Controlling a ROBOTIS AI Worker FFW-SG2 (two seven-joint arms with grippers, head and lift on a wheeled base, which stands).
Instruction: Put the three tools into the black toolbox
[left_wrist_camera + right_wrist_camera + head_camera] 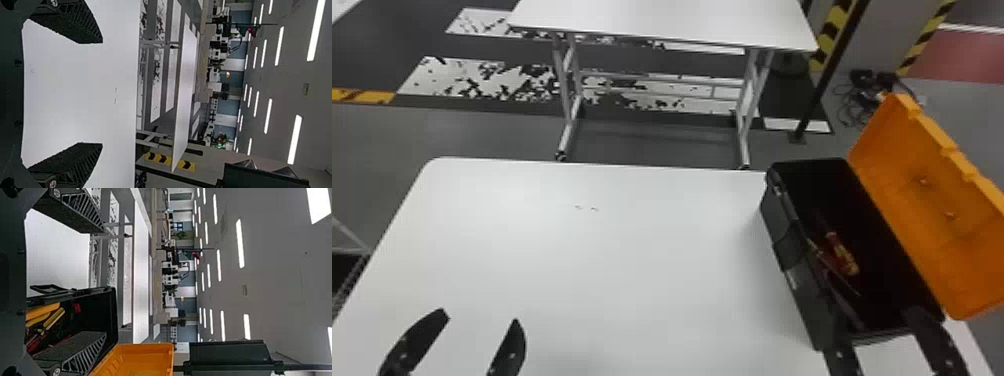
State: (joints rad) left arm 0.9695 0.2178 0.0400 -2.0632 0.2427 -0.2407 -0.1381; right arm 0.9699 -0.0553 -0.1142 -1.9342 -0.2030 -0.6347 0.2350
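Note:
On the right of the table, the black toolbox (784, 245) stands with its orange lid (932, 210) swung back. Inside lie tools, among them a red and yellow screwdriver (843, 254); the right wrist view shows yellow handles (43, 312) in the toolbox (94, 313). My right gripper (887, 332) is open at the box's near end, one finger over each side of its near corner area; in its wrist view the gripper (66, 282) holds nothing. My left gripper (479, 322) stands open over the table's near left; its wrist view shows the gripper (102, 93) with nothing between the fingers.
The white table (582, 250) spreads left of the toolbox, with two small dark marks on it. A second white table (662, 20) stands farther ahead. Beyond the lid are a striped pillar (877, 45) and cables (862, 95) on the floor.

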